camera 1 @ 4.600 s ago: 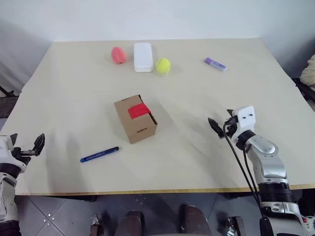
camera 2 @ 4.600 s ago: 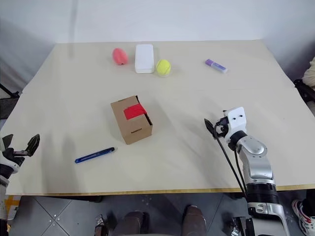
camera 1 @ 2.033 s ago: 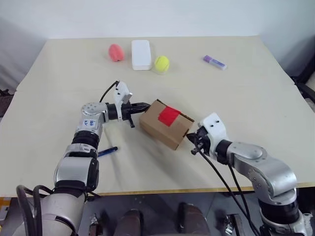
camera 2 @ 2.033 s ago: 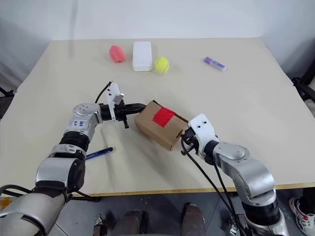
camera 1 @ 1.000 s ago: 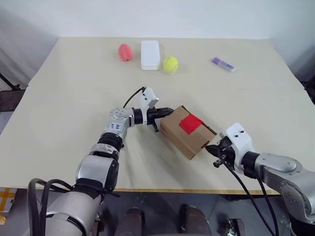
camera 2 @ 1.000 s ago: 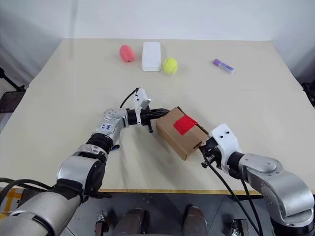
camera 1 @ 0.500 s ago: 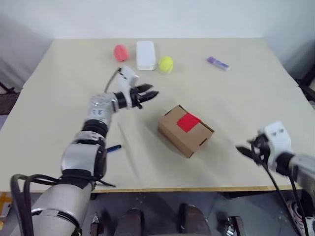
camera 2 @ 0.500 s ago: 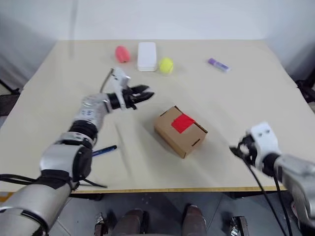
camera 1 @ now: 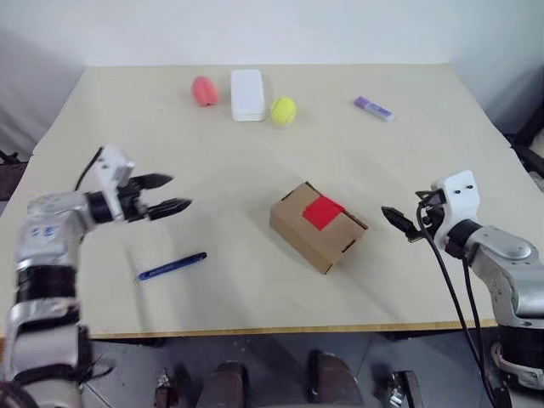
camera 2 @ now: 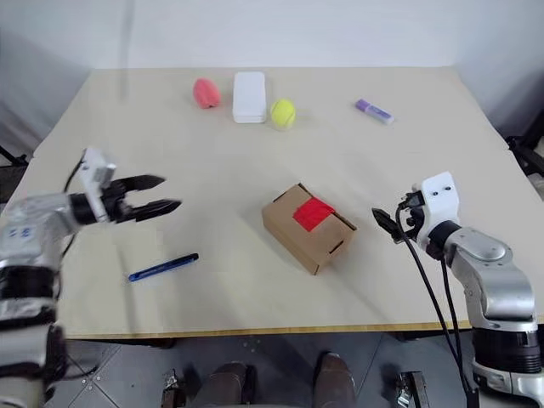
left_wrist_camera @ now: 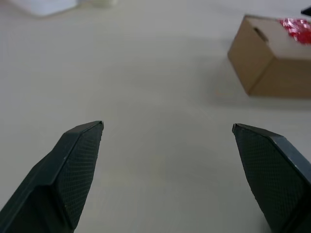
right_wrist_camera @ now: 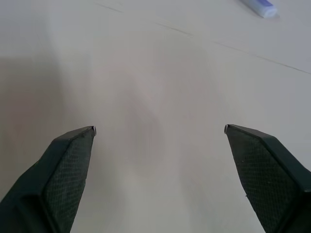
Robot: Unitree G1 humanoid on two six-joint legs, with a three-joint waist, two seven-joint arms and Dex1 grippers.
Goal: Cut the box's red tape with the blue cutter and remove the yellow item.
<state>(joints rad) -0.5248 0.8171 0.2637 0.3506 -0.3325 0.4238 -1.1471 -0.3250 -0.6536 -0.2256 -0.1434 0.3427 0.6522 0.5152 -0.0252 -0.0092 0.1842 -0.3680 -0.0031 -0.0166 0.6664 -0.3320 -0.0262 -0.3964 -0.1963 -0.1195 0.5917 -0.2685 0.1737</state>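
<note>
Mid-frame on the table: the box [camera 1: 319, 223], sealed, red tape [camera 1: 324, 212] uncut on top.
Contents: can't see inside, so no yellow item spotted yet.
Blue cutter [camera 1: 171, 266]: lower left of the frame, lying flat, nobody's touching it.
Left pincer [camera 1: 171, 194]: wide open, empty, hovering over open table beyond the cutter.
Right pincer [camera 2: 384, 223]: open too, empty, right of the box.
Risk: cutter's thin and flat, so fingers could just skid it away; unheld box may slide when cut.
</note>
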